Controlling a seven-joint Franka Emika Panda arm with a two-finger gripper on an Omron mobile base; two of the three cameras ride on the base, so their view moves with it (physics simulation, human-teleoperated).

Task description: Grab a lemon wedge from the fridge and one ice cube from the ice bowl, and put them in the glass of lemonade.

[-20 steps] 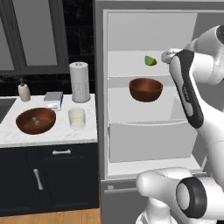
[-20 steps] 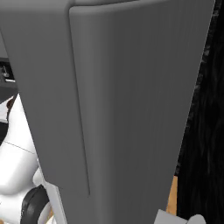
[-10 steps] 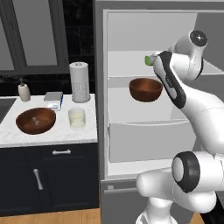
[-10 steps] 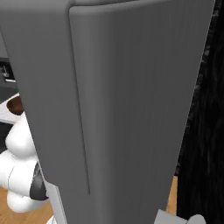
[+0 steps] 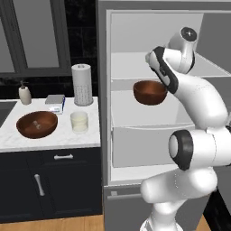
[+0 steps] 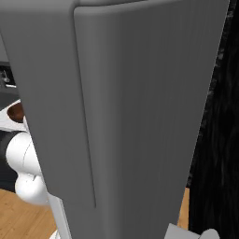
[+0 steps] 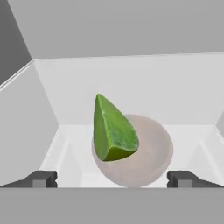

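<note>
Hand view: one wedge (image 7: 114,130), green with a yellowish edge, stands point-up on a see-through fridge shelf, with the brown bowl below showing pale through it. Pincer (image 7: 112,179) is wide, empty, its tips either side of the wedge. Left base view: two brown bowls, one (image 5: 150,92) in the open fridge (image 5: 104,90), one (image 5: 37,124) on the bench (image 5: 49,140) holding whitish cubes. One glass (image 5: 79,122) of pale liquid stands beside it.
</note>
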